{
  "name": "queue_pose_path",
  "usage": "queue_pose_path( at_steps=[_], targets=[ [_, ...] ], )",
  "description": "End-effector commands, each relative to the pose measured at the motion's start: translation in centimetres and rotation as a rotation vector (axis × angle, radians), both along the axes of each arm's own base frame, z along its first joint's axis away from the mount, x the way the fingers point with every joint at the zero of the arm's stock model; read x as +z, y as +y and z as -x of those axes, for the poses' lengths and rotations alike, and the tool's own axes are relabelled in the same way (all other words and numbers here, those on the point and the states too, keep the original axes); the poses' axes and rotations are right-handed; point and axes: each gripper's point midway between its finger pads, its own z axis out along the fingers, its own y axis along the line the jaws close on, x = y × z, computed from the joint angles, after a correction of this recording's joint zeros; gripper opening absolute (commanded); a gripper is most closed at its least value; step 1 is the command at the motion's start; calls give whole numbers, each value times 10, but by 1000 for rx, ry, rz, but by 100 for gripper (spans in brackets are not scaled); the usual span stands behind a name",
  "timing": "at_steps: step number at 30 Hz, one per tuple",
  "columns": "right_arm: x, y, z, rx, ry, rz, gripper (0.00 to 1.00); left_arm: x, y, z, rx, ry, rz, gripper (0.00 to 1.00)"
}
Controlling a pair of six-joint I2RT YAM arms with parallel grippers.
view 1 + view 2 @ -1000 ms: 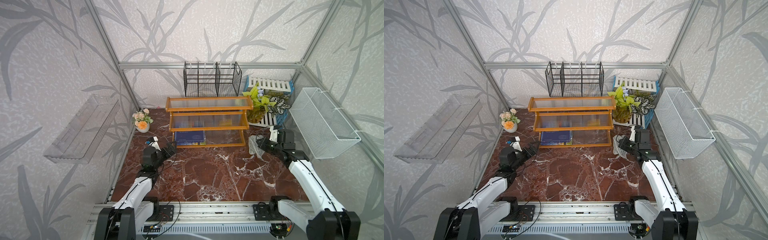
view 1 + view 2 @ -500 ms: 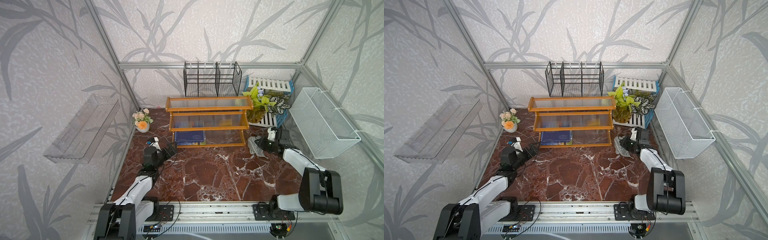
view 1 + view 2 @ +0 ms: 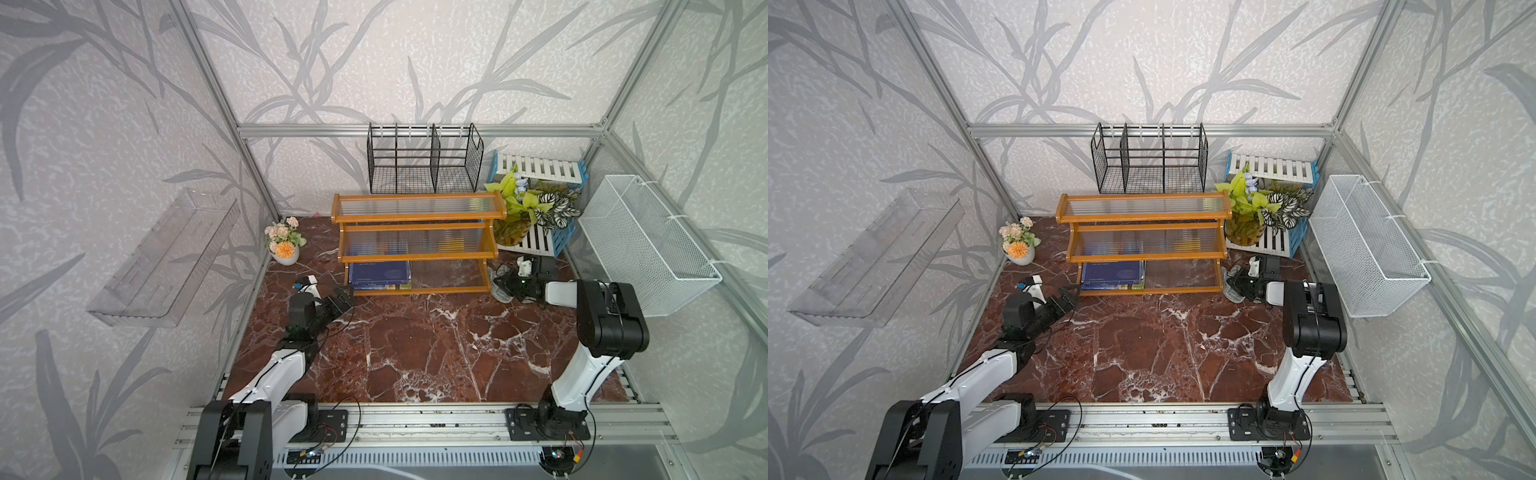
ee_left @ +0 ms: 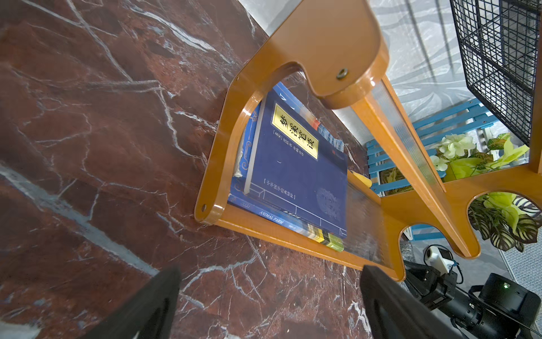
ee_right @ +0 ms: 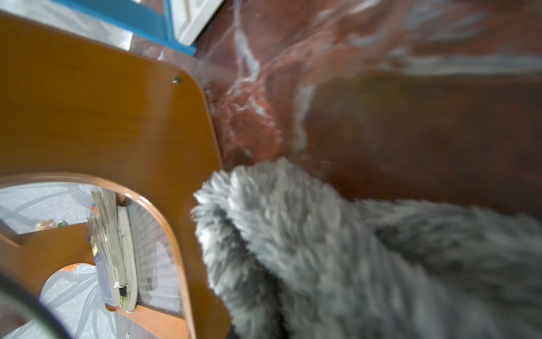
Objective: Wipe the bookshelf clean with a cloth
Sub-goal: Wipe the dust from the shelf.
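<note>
Right gripper (image 3: 502, 286): clenched tight. The grey cloth (image 5: 322, 249) bunches out ahead of the wrist camera, so it is judged to be gripped. The fingers themselves are hidden by it.
Cloth position: low over the marble tabletop (image 3: 415, 345), just beside the right end panel of the bookshelf (image 5: 102, 117), at bottom-tier height. Contact with the panel cannot be confirmed.
Reason for hold: a wadded cloth puts a soft face to the wood; probably about to start at this end.
Left gripper (image 4: 269, 308): jaws spread wide, grasping nothing, low, facing the bookshelf's left foot.
Reason for placement: probably to brace the frame against sliding.
Books (image 4: 296, 170): stacked flat on the left half of the bottom tier, and likely to obstruct wiping there.
</note>
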Motion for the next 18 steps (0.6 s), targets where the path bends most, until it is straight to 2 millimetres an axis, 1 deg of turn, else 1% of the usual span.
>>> queue_pose_path(
  at_steps=[1, 5, 10, 14, 18],
  targets=[
    [-9, 20, -7, 11, 17, -34, 0, 12, 3, -9, 18, -32, -14, 100],
    [-18, 37, -6, 27, 28, -53, 0, 12, 4, -11, 27, -30, -15, 100],
    [-19, 59, 0, 32, 40, -89, 0, 16, 8, -14, 43, -42, -18, 100],
    [-14, 58, 0, 6, 16, -107, 0, 17, 10, -14, 51, -39, -25, 100],
    [1, 53, -16, -7, -33, -110, 0, 17, 10, -15, 51, -40, -24, 100]
  ],
)
